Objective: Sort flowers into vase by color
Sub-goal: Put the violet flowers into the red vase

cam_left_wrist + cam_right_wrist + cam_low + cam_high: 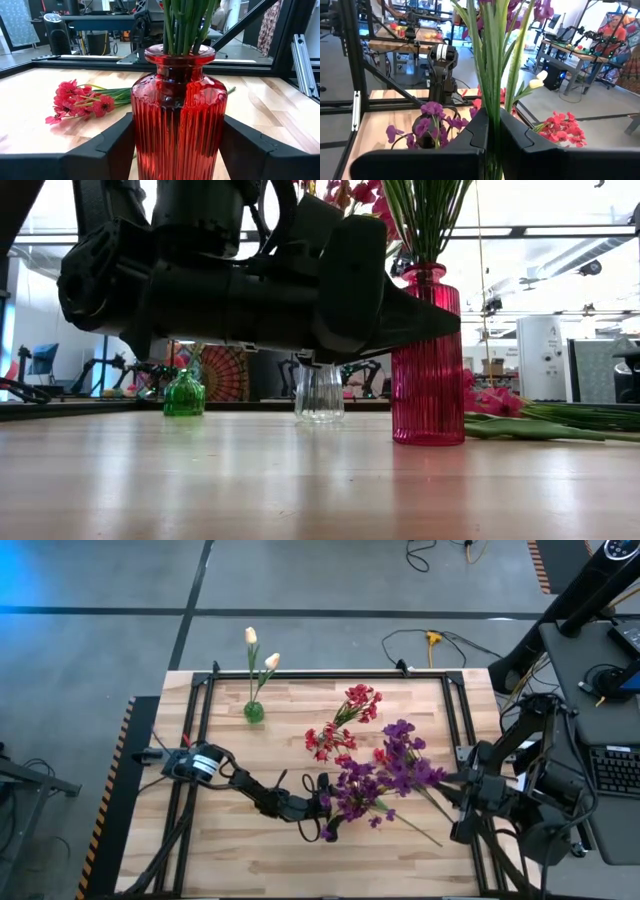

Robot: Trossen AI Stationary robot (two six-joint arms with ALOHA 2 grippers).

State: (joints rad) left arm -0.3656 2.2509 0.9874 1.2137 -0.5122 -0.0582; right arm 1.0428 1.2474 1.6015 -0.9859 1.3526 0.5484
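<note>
centrally, red vase [178, 120] between left end effector [178, 150] fingers, partly open, right end effector [492, 145] clamped on purple flowers' stems [492, 60]

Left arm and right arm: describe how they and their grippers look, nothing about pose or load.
The left arm is dark and jointed, with a pale silver-white cylindrical section near its base and thin cables alongside. Its left gripper has two matte black, blocky, angular fingers. The right arm is likewise black, with looping cables. The right gripper shows the same broad black fingers with bevelled edges.
</note>
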